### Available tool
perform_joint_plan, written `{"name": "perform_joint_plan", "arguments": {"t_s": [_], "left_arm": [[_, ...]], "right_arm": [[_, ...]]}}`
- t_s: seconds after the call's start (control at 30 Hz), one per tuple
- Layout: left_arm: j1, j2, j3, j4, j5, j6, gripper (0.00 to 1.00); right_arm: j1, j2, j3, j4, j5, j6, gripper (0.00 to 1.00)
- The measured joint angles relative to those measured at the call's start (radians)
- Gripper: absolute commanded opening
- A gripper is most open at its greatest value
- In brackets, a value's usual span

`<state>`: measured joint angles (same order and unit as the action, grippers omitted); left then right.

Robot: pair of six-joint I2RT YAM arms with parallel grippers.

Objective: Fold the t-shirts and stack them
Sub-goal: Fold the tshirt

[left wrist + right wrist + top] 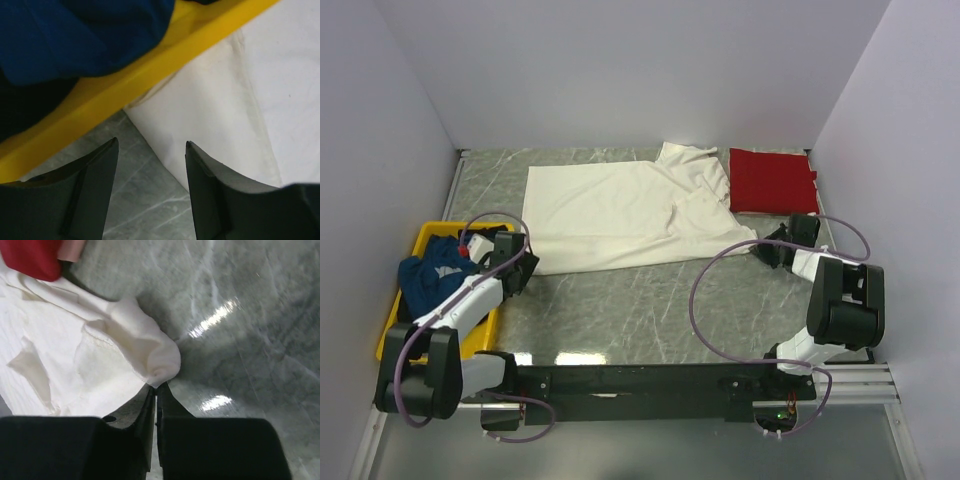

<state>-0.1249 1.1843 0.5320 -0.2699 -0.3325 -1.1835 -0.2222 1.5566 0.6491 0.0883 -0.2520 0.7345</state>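
- While your right gripper [156, 386] is pinching the cream-white t-shirt [610, 215] by its near right corner, that shirt is lying spread on the table [650, 300].
- Your left gripper [151, 145] is hovering partly open over its left corner, beside the yellow tray [423, 235].
- The dark blue t-shirt [425, 280] is sitting in that tray.

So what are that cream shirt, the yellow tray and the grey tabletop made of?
The cream shirt: soft matte cloth, likely cotton; it wrinkles and shows stitched hems. The yellow tray: probably plastic, smooth, evenly coloured. The tabletop: glossy, marble-veined, reflecting lights; stone or printed laminate, can't tell.
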Motion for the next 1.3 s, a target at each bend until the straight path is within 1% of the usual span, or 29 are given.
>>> {"name": "perform_joint_plan", "arguments": {"t_s": [0.23,0.33,0.43,0.47,0.53,0.57,0.63,0.8,0.93,1.3], "left_arm": [[0.024,0.085,0.006,0.018,-0.018,-0.015,0.60],[0.024,0.117,0.026,0.029,-0.029,-0.018,0.57],[0.025,0.157,0.048,0.044,-0.037,-0.022,0.41],[0.025,0.170,0.054,0.049,-0.043,-0.024,0.28],[0.025,0.192,0.066,0.055,-0.047,-0.023,0.19],[0.026,0.204,0.069,0.055,-0.050,-0.024,0.10],[0.026,0.216,0.081,0.055,-0.055,-0.022,0.01],[0.026,0.218,0.099,0.034,-0.058,-0.010,0.01],[0.026,0.167,0.099,-0.002,-0.057,-0.008,0.01],[0.026,-0.145,0.124,-0.140,-0.043,0.000,0.01]], "right_arm": [[0.000,0.000,0.023,-0.002,-0.012,0.000,0.02],[0.000,0.000,0.023,-0.003,-0.014,0.000,0.00],[0.000,0.000,0.024,-0.006,-0.022,0.000,0.00],[0.000,-0.001,0.024,-0.006,-0.024,0.000,0.00],[0.000,-0.005,0.024,-0.009,-0.028,0.000,0.00],[0.000,-0.008,0.024,-0.013,-0.030,0.000,0.00],[0.000,-0.020,0.024,-0.026,-0.031,-0.001,0.00],[0.000,-0.071,0.033,-0.079,-0.028,-0.011,0.00],[0.000,-0.127,0.041,-0.140,-0.019,-0.023,0.00],[-0.021,-0.349,0.100,-0.397,-0.002,-0.021,0.00]]}}
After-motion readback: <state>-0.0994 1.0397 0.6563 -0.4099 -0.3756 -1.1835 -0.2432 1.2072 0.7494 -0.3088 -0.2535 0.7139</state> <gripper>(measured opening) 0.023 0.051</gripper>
